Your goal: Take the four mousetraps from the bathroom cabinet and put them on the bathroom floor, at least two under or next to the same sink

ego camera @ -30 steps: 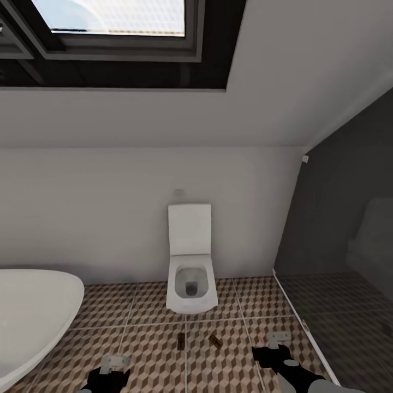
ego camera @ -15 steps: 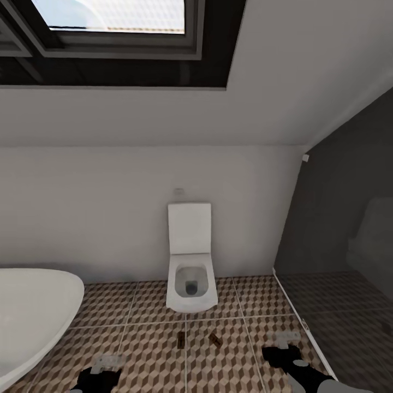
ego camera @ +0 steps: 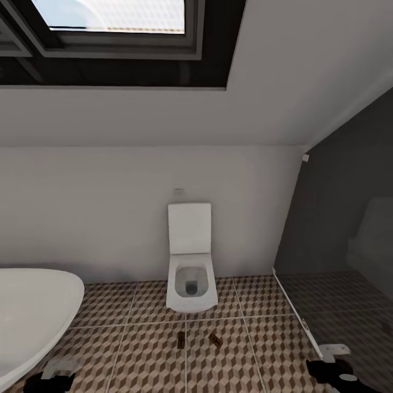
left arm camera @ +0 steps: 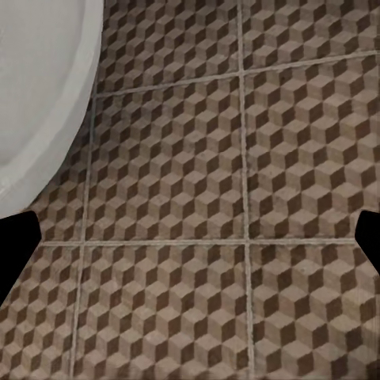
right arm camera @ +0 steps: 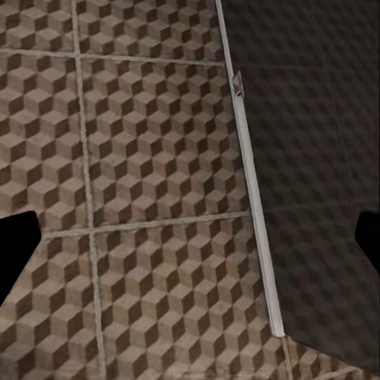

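A white toilet (ego camera: 190, 262) is seen against the far wall, with its lid up. In front of it, two small brown things (ego camera: 180, 341) and (ego camera: 215, 340) are seen lying flat on the floor (ego camera: 153, 355). They look like traps, but they are too small for this to be told for sure. They are placed near each other, one on each side of a pale grout line. The floor is made of big tiles with a brown and beige cube pattern.

A white tub (ego camera: 33, 311) is seen at the left. Its round edge (left arm camera: 39, 103) is also caught by the left wrist camera, just above the tiles (left arm camera: 237, 237). A dark glass screen (ego camera: 338, 218) is set at the right, and its pale bottom strip (right arm camera: 253, 198) is seen running across the tiles (right arm camera: 142, 158). A window (ego camera: 114, 16) with a dark frame is set in the sloped ceiling.

The left gripper (ego camera: 54, 374) is held low over the floor, near the tub. The right gripper (ego camera: 335, 360) is held low by the foot of the screen. Both sets of fingers are spread apart, and nothing is held in them. The two grippers are kept well apart from the brown things.
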Available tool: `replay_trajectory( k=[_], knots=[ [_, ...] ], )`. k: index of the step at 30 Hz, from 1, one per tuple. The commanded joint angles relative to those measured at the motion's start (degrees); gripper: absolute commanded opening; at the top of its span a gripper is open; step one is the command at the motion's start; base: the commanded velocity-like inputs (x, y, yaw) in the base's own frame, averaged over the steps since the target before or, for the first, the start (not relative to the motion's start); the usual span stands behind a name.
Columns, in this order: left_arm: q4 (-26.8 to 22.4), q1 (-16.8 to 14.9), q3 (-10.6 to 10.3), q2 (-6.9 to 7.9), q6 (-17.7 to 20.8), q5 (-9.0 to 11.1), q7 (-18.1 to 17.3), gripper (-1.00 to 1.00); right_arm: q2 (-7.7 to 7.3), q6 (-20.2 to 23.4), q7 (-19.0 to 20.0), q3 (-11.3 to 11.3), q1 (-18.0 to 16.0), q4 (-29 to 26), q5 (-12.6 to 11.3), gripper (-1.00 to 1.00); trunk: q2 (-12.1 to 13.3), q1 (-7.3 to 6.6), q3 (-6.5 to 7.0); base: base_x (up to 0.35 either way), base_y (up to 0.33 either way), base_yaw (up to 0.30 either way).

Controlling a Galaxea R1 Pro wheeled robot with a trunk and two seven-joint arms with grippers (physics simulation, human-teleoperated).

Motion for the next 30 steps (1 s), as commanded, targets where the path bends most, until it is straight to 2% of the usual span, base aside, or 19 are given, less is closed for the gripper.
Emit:
replay_trajectory(
  k=[1,6,10,14,16,19,20,22,27,30],
  knots=[
    [0.3,0.0,-0.5,0.15,-0.4,0.6,-0.3,1.00,-0.20,0.0,-0.1,0.5,0.2,0.0,-0.4,1.00,-0.1,0.04,-0.13,0.000,0.000,0.000],
    [0.3,1.2,-0.5,0.65,-0.4,0.7,-0.3,1.00,-0.84,1.5,-0.1,0.6,4.2,0.0,-0.4,1.00,-0.1,0.04,-0.13,0.000,0.000,0.000],
    [0.3,2.0,-0.5,-0.38,-0.4,0.6,-0.4,1.00,0.07,1.5,0.3,0.7,7.9,0.0,-0.5,1.00,-0.1,0.04,-0.13,0.000,0.000,0.000],
    [0.3,2.9,-0.5,-2.65,-0.4,0.6,-0.4,1.00,2.31,1.4,0.5,0.6,11.2,0.0,-0.5,1.00,-0.1,0.04,-0.13,0.000,0.000,0.000],
    [0.3,4.6,-0.5,-4.84,-0.4,0.6,-0.4,1.00,4.38,1.3,0.6,0.6,13.3,0.0,-0.5,1.00,-0.1,0.04,-0.13,0.000,0.000,0.000],
    [0.4,6.4,-0.5,-6.44,-0.4,0.6,-0.4,1.00,5.91,1.2,0.6,0.6,14.7,0.0,-0.5,1.00,-0.1,0.04,-0.13,0.000,0.000,0.000],
    [0.4,7.9,-0.5,-7.67,-0.3,0.6,-0.4,1.00,7.10,1.2,0.6,0.6,15.6,0.0,-0.5,1.00,-0.1,0.04,-0.13,0.000,0.000,0.000],
    [0.4,8.9,-0.5,-8.34,-0.3,0.6,-0.3,1.00,8.12,1.2,0.6,0.6,16.1,0.0,-0.6,1.00,-0.1,0.04,-0.13,0.000,0.000,0.000],
    [0.4,12.8,-0.5,-9.55,-0.2,0.6,-0.3,1.00,12.13,1.1,0.5,0.6,18.4,0.0,-0.6,1.00,-0.1,0.04,-0.13,0.000,0.000,0.000],
    [0.4,15.0,-0.5,-9.67,0.6,0.6,-0.3,1.00,13.30,1.1,0.4,0.6,19.5,0.0,-0.6,1.00,-0.1,0.04,-0.13,0.000,0.000,0.000]
  ],
)
